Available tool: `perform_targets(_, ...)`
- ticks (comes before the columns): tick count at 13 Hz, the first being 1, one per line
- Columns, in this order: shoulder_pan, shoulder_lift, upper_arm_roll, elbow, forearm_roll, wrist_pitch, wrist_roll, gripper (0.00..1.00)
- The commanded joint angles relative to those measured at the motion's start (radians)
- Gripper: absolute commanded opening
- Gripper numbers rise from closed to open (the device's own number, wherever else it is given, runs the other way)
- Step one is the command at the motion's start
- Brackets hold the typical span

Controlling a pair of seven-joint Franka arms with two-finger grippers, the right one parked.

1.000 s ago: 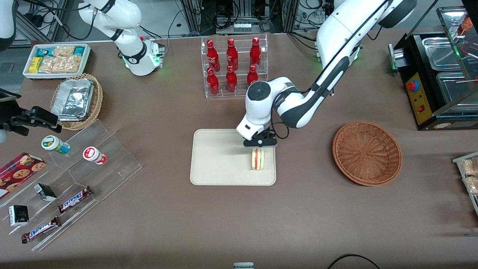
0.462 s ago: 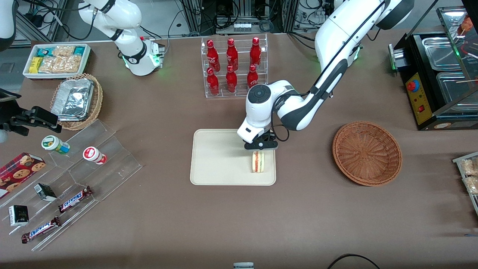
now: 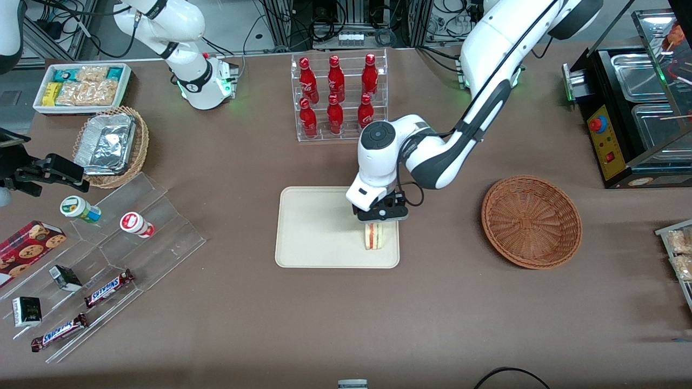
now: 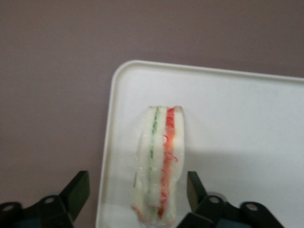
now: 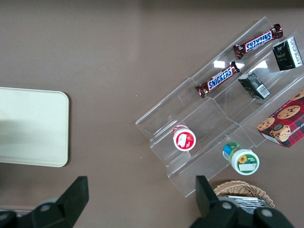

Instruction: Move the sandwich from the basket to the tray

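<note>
Now the small triangular cream sandwich [image 3: 373,236] stands on its edge on the flat cream-beige rectangular tray [image 3: 313,232], near its corner toward the round reddish-brown wicker basket [image 3: 531,221]. Just above it, the left gripper [image 3: 380,217] hangs with fingers [image 4: 78,190] spread apart, not touching the bread.

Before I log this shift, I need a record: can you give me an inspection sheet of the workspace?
Surface: brown table.
Job's things: triangular cream-bread sandwich stands on edge on flat beige tray; round reddish-brown wicker basket holds nothing.
Clutter: clear rack of red bottles; acrylic steps with chocolate bars.
Grippers: pincer open, raised above the sandwich.
Cables: black cable at the table edge.
Surroundings: black warming cabinet.
</note>
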Motion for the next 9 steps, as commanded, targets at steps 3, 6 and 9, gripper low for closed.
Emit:
perform_targets(3, 0.085, -0.224, 0.004, 0.023, -0.112, -0.259, 0.006, 1.00)
perform_targets(6, 0.174, -0.310, 0.004, 0.051, -0.195, -0.356, 0.093, 1.00)
perform_targets(9, 0.288, -0.405, 0.004, 0.051, -0.311, -0.427, 0.286, 1.00)
